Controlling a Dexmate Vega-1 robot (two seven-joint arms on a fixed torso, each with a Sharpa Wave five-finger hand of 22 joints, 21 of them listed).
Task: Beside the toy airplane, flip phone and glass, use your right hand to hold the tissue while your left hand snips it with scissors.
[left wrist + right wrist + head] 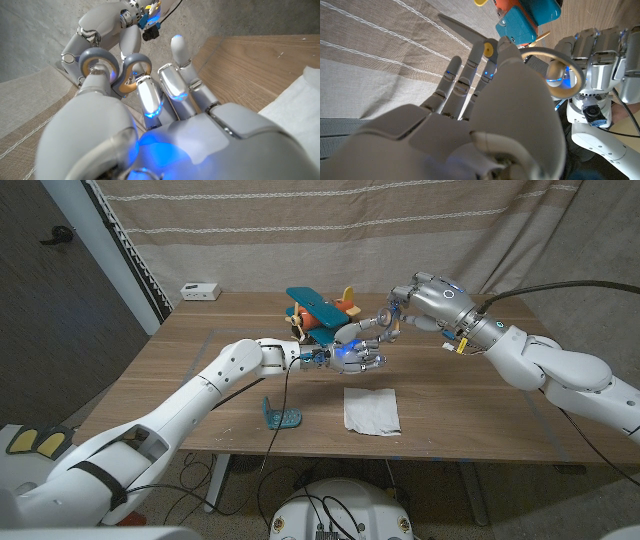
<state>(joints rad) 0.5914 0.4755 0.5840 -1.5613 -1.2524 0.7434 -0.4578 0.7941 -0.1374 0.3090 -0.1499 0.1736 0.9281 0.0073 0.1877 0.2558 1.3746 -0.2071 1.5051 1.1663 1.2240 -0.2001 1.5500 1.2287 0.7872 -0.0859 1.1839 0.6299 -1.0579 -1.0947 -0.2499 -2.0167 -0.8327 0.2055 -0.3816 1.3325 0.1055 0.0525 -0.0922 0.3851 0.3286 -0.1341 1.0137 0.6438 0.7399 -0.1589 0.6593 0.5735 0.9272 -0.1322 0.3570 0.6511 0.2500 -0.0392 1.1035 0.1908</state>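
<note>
White tissue (371, 410) lies flat, slightly crumpled, near the table's (470, 405) front edge. Above and behind it, left hand (355, 350) grips gray-handled scissors (112, 67); right hand (425, 300) pinches their blades. Blue-orange toy airplane (315, 315) behind.

Head view: high, fixed, looks down over the table (200, 395).
Left wrist view: close behind the left hand (165, 130), facing along its fingers.
Right wrist view: close behind the right hand (485, 115).
Shared: scissors (117, 70), both hands.
</note>
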